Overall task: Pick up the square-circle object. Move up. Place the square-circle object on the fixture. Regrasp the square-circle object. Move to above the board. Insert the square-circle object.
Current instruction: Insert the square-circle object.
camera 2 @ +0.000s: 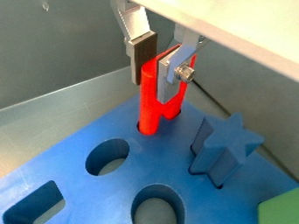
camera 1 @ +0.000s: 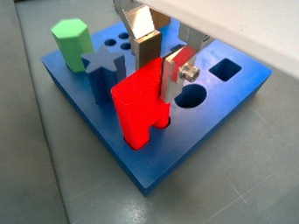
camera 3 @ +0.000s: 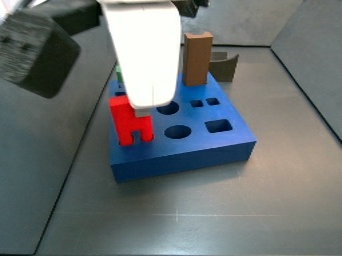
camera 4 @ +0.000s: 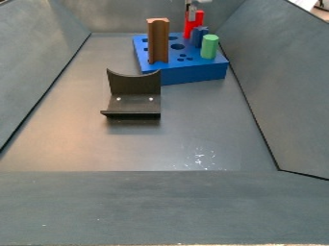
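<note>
The red square-circle object (camera 1: pixel 140 105) stands upright with its lower end in a hole near a corner of the blue board (camera 1: pixel 176 153). My gripper (camera 1: pixel 158 74) is right above the board, its silver fingers closed on the object's upper part. In a wrist view (camera 2: pixel 155 101) the object's round end sits inside the round hole of the board (camera 2: pixel 70 206), with the gripper (camera 2: pixel 156 80) on it. Both side views show the object (camera 3: pixel 127 120) (camera 4: pixel 193 21) on the board (camera 3: pixel 187 150) (camera 4: pixel 193 69). The brown fixture post (camera 3: pixel 198 58) (camera 4: pixel 157 40) stands on the board.
A green hexagonal peg (camera 1: pixel 70 42) (camera 4: pixel 210 46) and a dark blue star peg (camera 1: pixel 105 61) (camera 2: pixel 222 149) stand in the board close to the gripper. The fixture's dark angled piece (camera 4: pixel 131 93) lies on the grey floor. Grey bin walls (camera 4: pixel 52 67) enclose the floor.
</note>
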Available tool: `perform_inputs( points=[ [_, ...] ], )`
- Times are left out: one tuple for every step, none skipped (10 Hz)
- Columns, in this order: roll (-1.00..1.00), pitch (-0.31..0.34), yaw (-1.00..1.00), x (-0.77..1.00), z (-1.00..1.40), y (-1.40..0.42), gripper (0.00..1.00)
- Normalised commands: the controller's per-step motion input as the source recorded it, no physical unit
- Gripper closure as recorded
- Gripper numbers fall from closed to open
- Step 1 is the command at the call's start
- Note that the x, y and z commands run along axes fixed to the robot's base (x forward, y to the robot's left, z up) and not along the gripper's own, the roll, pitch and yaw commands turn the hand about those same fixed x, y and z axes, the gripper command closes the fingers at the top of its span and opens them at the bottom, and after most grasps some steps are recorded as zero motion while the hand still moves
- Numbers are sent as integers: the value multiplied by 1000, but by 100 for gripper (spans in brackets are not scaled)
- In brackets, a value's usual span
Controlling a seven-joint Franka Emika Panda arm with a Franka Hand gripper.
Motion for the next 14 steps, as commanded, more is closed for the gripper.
perform_inputs(
  points=[
    [254,81,71,283,-694,-57,100],
    [187,44,43,266,-766,-26,100],
    [74,-1,0,154,-823,-117,100],
    [0,-83,0,89,-871,-140,100],
    [127,-21,0,66,-903,-209,100],
    [250,0,0,49,-769,-206,100],
    [91,0,0,0,-89,-11,100],
    [7,0,0,0,-109,-9,100],
    [220,-41,0,0,-820,-123,100],
    [213,-24,0,0,-937,-134,100],
    [201,-27,0,0,-971,-154,100],
    [179,-24,0,9,-1000,-177,100],
    [133,-36,0,60,-1000,-191,100],
    [104,-23,0,131,-1000,-160,100]
  ],
)
